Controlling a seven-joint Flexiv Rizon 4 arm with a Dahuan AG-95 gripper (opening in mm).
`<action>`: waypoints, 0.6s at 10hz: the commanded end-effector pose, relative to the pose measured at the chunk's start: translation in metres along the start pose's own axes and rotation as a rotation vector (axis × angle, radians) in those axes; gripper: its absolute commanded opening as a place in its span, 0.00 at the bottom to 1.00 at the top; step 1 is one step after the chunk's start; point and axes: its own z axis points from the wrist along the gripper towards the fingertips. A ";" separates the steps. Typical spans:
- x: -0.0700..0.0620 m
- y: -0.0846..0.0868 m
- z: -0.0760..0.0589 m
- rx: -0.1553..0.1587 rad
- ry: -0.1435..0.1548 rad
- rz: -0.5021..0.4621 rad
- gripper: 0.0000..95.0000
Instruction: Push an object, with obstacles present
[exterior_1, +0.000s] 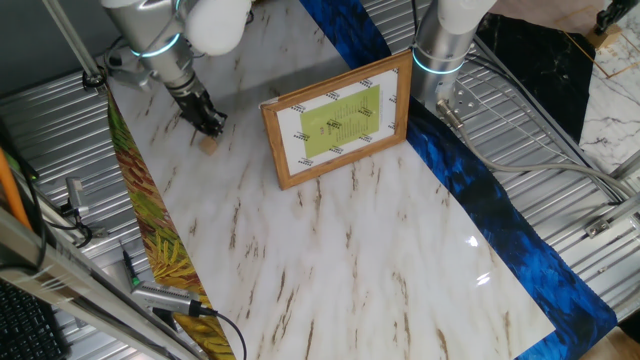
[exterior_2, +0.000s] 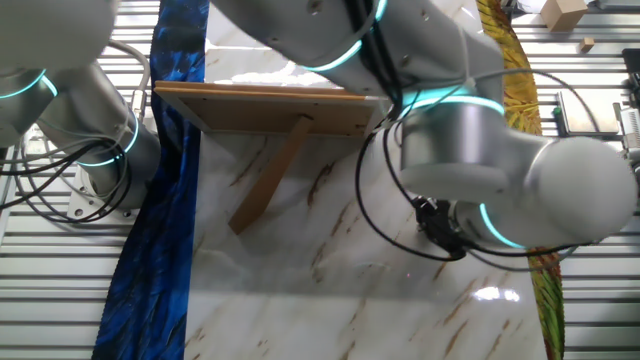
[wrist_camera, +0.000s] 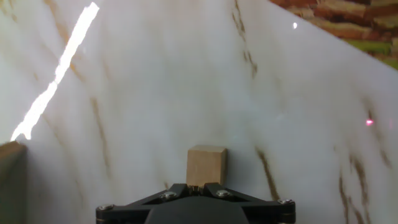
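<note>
In the upper left of one fixed view, the black two-finger gripper (exterior_1: 208, 124) sits low over the white marble-patterned tabletop (exterior_1: 330, 250), with the tiny light-tan wooden block (exterior_1: 209, 145) just below its tip. The hand view shows that block (wrist_camera: 206, 165) at bottom centre, standing on the marble directly ahead of the gripper (wrist_camera: 196, 188); the jaws are drawn together with no gap visible, and the block appears to touch their joined tips rather than sit between them. The rectangular brown wooden picture frame with white mat and yellow-green sheet (exterior_1: 338, 120) stands propped upright at upper centre, well apart from the block and to its right. In the other fixed view its back and prop leg (exterior_2: 262, 110) show, while the arm hides the block. The push seems to be under way or just starting. The next move calls for a steady, low slide that keeps the block centred on the tips and steers clear of the frame.
</note>
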 end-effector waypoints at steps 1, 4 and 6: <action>-0.001 0.001 0.000 0.003 0.003 -0.004 0.00; 0.000 0.000 0.000 0.004 0.016 -0.004 0.00; 0.006 -0.002 0.001 -0.006 0.013 -0.005 0.00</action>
